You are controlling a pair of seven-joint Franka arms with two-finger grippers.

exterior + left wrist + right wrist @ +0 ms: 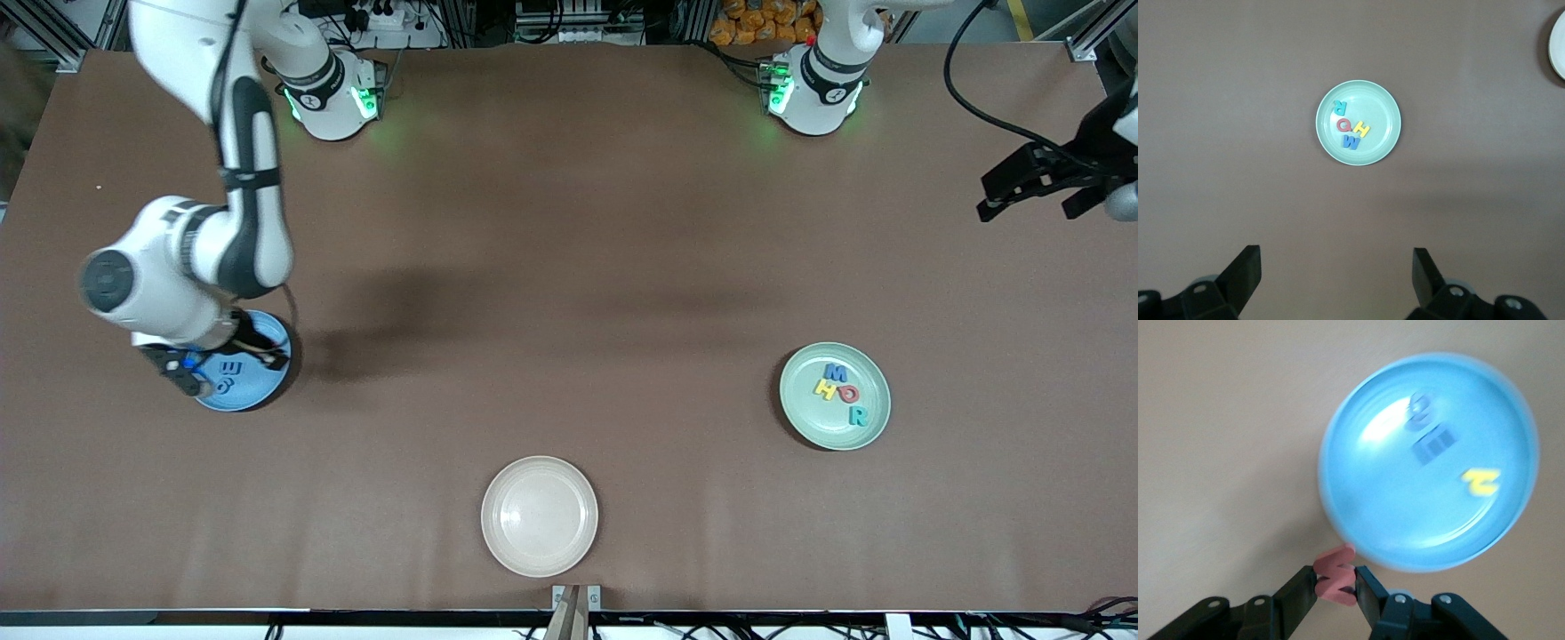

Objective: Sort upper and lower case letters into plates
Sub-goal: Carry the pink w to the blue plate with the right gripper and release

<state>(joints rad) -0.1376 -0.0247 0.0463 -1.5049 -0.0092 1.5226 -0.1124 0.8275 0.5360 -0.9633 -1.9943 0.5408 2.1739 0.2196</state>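
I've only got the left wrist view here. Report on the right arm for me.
Observer: The right gripper is shut on a red letter.
Operator: Give me its position.
Observer: It hangs over the rim of the light blue plate, at the right arm's end of the table.
Operator: List what's in that plate.
Observer: Two blue letters and a yellow letter lie in it.
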